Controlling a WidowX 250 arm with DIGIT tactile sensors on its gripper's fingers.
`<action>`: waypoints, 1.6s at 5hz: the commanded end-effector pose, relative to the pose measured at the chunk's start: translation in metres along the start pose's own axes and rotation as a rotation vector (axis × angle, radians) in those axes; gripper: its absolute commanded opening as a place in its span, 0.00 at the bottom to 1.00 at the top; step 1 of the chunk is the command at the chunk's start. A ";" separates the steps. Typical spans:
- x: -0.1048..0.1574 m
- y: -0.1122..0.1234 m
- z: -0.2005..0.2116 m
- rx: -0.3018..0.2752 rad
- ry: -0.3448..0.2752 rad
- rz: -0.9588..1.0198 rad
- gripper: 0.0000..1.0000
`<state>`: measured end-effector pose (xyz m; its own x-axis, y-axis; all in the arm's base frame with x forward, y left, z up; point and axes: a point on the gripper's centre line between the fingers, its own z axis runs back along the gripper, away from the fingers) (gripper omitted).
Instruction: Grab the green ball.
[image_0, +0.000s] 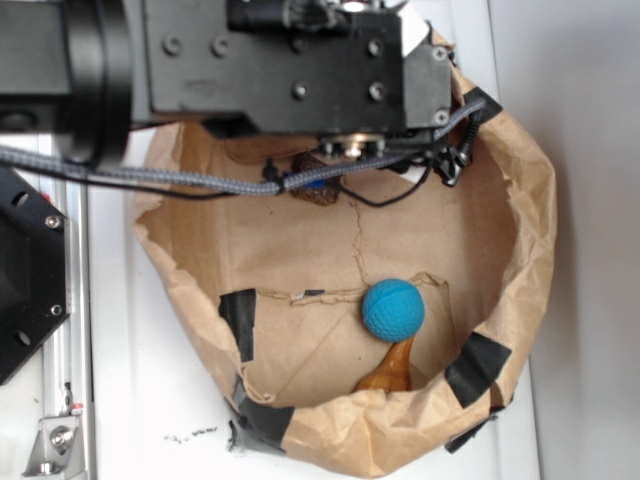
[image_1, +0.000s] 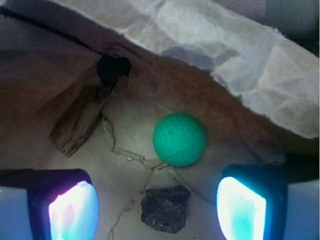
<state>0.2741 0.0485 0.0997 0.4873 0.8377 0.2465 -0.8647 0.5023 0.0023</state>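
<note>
Fingers (image_1: 157, 207) spread wide, holding nothing – green ball (image_1: 179, 139) on crumpled brown paper bag (image_1: 125, 120) floor, perhaps just ahead

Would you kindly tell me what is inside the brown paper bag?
In the paper bag: an amber wooden piece, the green ball and a dark rock. The arm hides the far end.

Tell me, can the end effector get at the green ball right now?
Probably yes. In the wrist view the green ball lies ahead of the open end effector, nothing covering it. A dark rock sits between the fingers and might get nudged.
</note>
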 end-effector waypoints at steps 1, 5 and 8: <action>0.017 0.003 0.014 -0.041 -0.033 0.020 1.00; -0.015 -0.007 0.003 -0.081 -0.010 0.163 1.00; 0.022 0.002 -0.035 -0.005 -0.066 0.231 1.00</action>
<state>0.2828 0.0604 0.0517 0.3146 0.9084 0.2754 -0.9446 0.3283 -0.0041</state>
